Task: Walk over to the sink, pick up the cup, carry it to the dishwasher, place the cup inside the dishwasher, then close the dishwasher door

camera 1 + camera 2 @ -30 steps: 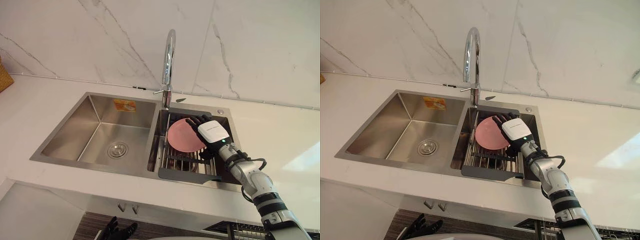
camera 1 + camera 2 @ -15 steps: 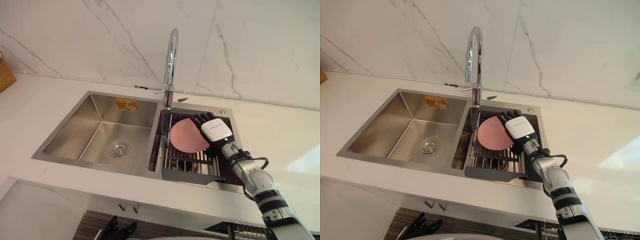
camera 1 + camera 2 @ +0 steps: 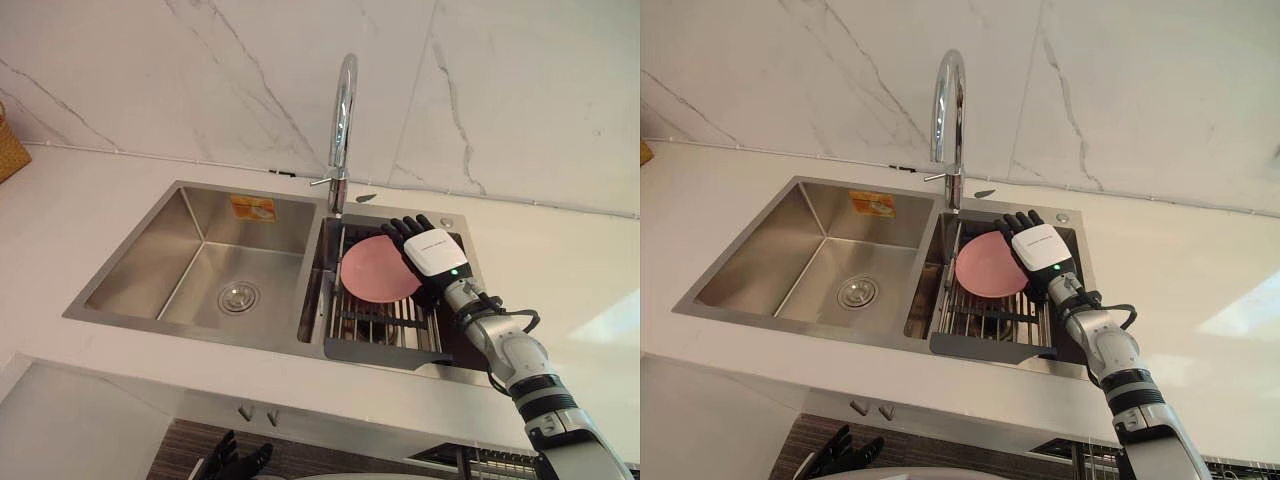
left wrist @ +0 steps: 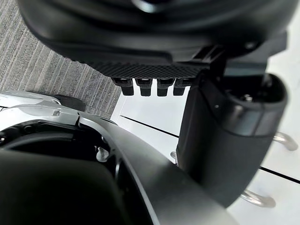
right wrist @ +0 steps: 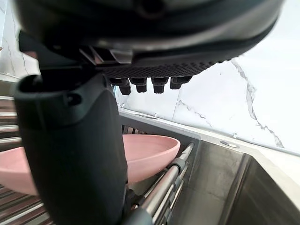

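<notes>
A pink shallow dish point(image 3: 378, 268) leans on the dark wire rack point(image 3: 385, 325) in the right basin of the steel sink; I see no cup-shaped thing. My right hand point(image 3: 437, 253) is at the dish's right edge, open, its fingers straight and pointing toward the back wall. In the right wrist view the dish point(image 5: 150, 154) lies just past the thumb point(image 5: 70, 140) and below the fingertips; nothing is held. My left hand point(image 3: 238, 462) hangs low below the counter's front edge, open and holding nothing, with its thumb point(image 4: 220, 140) in the left wrist view.
A tall chrome faucet point(image 3: 343, 130) stands behind the divider between the basins. The left basin point(image 3: 200, 270) holds only its drain. White counter surrounds the sink, with a marble wall behind. A wicker basket point(image 3: 10, 150) is at the far left. A wire rack point(image 3: 480, 462) shows below the counter.
My right hand has drawn back from over the pink dish toward the right and rear, and its fingers have straightened. The dish has stayed on the rack. The camera has shifted slightly.
</notes>
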Controlling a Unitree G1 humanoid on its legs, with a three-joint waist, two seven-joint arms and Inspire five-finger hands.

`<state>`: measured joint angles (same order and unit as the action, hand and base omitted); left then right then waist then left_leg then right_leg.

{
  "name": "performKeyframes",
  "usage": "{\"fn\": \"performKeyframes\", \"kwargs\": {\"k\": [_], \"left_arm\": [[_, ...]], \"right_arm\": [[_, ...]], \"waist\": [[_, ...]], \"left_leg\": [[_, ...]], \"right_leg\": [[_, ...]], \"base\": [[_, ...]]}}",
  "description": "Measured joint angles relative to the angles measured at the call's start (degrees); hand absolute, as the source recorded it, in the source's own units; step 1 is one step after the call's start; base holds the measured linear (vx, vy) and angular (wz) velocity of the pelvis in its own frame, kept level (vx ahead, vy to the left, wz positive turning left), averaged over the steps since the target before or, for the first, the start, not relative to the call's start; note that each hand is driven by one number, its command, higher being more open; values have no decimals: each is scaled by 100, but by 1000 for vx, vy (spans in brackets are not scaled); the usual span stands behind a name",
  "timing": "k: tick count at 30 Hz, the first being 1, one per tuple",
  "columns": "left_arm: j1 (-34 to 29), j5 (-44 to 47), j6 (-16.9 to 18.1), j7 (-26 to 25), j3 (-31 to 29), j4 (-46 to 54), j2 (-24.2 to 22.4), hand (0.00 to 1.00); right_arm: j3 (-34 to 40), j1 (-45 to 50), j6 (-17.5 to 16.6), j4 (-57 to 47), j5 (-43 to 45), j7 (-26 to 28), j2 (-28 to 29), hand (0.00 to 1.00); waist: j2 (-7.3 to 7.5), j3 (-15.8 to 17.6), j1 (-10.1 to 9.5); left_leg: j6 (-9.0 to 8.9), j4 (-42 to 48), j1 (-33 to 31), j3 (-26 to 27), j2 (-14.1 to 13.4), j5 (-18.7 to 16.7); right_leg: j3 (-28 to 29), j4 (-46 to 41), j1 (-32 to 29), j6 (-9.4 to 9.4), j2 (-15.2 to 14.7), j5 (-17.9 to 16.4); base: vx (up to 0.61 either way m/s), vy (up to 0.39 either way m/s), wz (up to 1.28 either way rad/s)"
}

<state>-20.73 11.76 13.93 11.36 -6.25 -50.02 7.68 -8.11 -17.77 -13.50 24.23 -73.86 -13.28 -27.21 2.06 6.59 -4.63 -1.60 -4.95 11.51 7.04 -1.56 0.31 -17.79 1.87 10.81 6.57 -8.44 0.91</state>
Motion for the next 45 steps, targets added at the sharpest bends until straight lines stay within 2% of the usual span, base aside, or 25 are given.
{"fn": "performKeyframes", "kwargs": {"k": [9, 10, 19, 38, 45], "left_arm": [[0, 2, -3, 7, 4, 36, 0, 100], [0, 3, -3, 9, 5, 36, 0, 100], [1, 7, -3, 16, 9, 44, 0, 100], [13, 39, 1, 38, 56, 135, 2, 100], [11, 41, 17, 44, 53, 137, 4, 100]], "right_arm": [[0, -19, -31, 169, 10, -198, 1, 100], [0, -19, -32, 192, 12, -222, 1, 0], [-1, -19, -37, 351, 107, -243, 1, 0], [-14, -285, -171, 426, 927, -175, 47, 0], [49, -153, -296, -29, 1202, -193, 69, 0]], "waist": [[-7, 43, -2], [-9, 45, -2], [-18, 63, -1], [-26, 134, -68], [-28, 135, -21]], "left_leg": [[1, 0, -27, -28, 16, 1], [1, 0, -29, -31, 20, 1], [36, -19, -56, -73, 36, 26], [34, -4, -119, -107, 44, 34], [17, -2, -143, -44, 37, 22]], "right_leg": [[-31, 18, -2, 6, 1, 4], [-34, 18, -2, 8, 1, 4], [-75, 18, -8, 20, -13, 13], [-109, 36, -54, 28, -44, 22], [-29, 40, -107, 28, -42, 26]], "base": [[0, 0, 0], [0, 0, 0], [0, 0, 2], [0, 0, 1], [-2, -1, -4]]}}
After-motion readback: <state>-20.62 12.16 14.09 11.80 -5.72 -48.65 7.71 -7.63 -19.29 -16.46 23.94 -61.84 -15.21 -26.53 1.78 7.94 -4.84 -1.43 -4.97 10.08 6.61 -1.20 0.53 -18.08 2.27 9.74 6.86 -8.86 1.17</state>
